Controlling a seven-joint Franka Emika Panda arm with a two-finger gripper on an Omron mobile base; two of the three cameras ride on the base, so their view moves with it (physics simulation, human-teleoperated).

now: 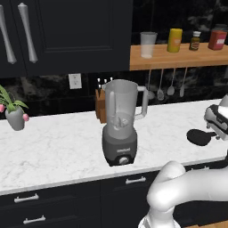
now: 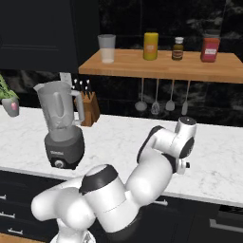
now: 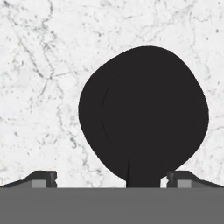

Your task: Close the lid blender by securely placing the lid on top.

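The blender [image 1: 119,127] stands upright on the marble counter [image 1: 58,147], its clear grey jar open at the top, on a dark base with a round knob. It also appears at the left as the blender [image 2: 61,128]. The lid [image 1: 198,136], a flat black disc, lies on the counter well to the blender's right. My gripper [image 1: 215,129] hovers just above the lid's right side. In the hand view the lid [image 3: 144,113] lies directly ahead. There my gripper [image 3: 111,179] is open, its fingertips [image 3: 43,178] spread wider than the lid's near edge and holding nothing.
A knife block [image 1: 100,106] stands behind the blender. A potted plant [image 1: 15,116] sits at the far left. A wooden shelf [image 1: 178,58] above carries a glass cup [image 1: 148,44] and bottles, with utensils [image 1: 171,82] hanging below. The counter's front edge runs near the lid.
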